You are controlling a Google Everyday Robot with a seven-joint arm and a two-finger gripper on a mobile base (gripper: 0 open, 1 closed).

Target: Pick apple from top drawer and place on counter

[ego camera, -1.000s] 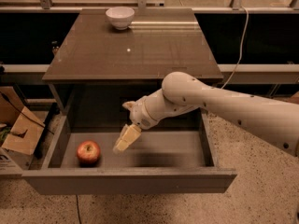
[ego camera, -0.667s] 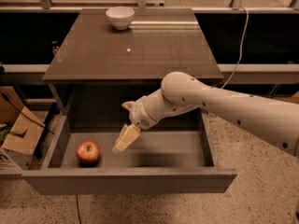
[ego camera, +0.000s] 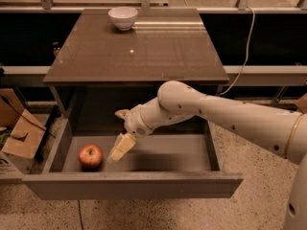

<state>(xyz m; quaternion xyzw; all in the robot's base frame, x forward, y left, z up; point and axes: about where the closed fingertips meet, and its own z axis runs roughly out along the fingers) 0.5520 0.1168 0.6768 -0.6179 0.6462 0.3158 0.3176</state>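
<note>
A glossy dark-brown rectangular desk (ego camera: 96, 56) fills the upper middle of the camera view, its reflective top catching a small bright spot of light and pale streaks near the far edge. A small white round bowl (ego camera: 123, 17) stands at the back of it, left of centre. Behind the desk runs a dark recess under a pale ledge with metal posts, and a thin white cable (ego camera: 247, 42) hangs down on the right side. The speckled grey floor (ego camera: 249, 200) shows on the right, and a brown cardboard box (ego camera: 21, 133) lies on the ground at the left. Below the desk the wide, shallow grey top drawer (ego camera: 163, 152) is pulled fully out, with a flat bottom, low side walls and a plain front panel. The small round red apple (ego camera: 90, 156), with yellowish patches and a shine on its skin, sits on the drawer bottom towards the left front. The robot's white jointed arm (ego camera: 216, 114) reaches in from the right, and its pale-yellow gripper (ego camera: 115, 155) points down and to the left inside the drawer, just beside the apple on its right, apart from it. It is fully open; it has hold of nothing.
</note>
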